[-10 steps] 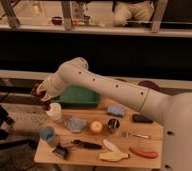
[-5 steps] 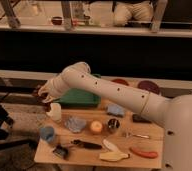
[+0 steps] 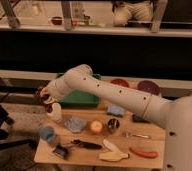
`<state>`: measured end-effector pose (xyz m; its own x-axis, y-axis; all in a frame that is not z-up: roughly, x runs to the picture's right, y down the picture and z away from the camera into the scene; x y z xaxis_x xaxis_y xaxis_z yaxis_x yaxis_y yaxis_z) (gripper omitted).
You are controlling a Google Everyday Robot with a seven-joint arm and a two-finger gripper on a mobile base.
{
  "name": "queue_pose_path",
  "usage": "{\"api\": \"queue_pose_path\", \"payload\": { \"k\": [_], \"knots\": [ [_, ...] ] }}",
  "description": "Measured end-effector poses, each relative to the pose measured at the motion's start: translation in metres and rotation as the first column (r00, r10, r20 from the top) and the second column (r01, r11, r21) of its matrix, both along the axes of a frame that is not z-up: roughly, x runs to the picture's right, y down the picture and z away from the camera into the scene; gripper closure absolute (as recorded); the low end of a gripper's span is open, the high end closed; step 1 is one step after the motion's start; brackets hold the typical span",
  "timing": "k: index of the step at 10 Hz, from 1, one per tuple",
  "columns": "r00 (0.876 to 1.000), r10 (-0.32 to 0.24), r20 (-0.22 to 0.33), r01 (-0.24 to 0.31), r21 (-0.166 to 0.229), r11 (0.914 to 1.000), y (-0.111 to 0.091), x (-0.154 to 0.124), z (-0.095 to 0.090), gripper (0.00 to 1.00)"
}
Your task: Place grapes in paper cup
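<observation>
Camera view from above and in front shows my white arm reaching from the lower right of the frame across to the left, ending at my gripper [image 3: 45, 100] at mid-left. My fingers are pinched on the grapes [image 3: 42, 94], a small dark reddish clump held in the air. They hang just above and slightly left of the paper cup [image 3: 55, 113], which stands upright near the left rear of the worktop.

The worktop [image 3: 156, 161] is a small pale wooden table in the lower half of the frame. A green tray [image 3: 84, 98] sits at its back edge, partly behind my arm. In front of the paper cup stands a blue cup [image 3: 48, 134], and a crumpled blue cloth [image 3: 75, 123] lies between them, to the right. An orange fruit [image 3: 96, 127] is just beside a dark metallic cup [image 3: 113, 124] near the middle. Along the front edge lie a dark-handled utensil [image 3: 86, 144], a yellow banana [image 3: 114, 156] and a red item [image 3: 144, 152].

On the back of the worktop sit a red bowl [image 3: 120, 82] and a purple plate [image 3: 148, 86], and behind it runs a long low ledge. Above it is a dark wall, then a counter with upright rails across the top of the frame, where a seated person [image 3: 131, 12] shows at the upper right. I can read no label or writing anywhere.
</observation>
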<state>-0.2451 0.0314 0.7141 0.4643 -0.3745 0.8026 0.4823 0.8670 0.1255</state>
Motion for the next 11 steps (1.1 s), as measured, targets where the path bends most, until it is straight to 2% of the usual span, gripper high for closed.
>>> {"api": "queue_pose_path", "payload": {
  "k": [11],
  "knots": [
    [1.000, 0.005, -0.010, -0.005, 0.015, 0.9999, 0.005, 0.003, 0.013, 1.00]
  ]
}}
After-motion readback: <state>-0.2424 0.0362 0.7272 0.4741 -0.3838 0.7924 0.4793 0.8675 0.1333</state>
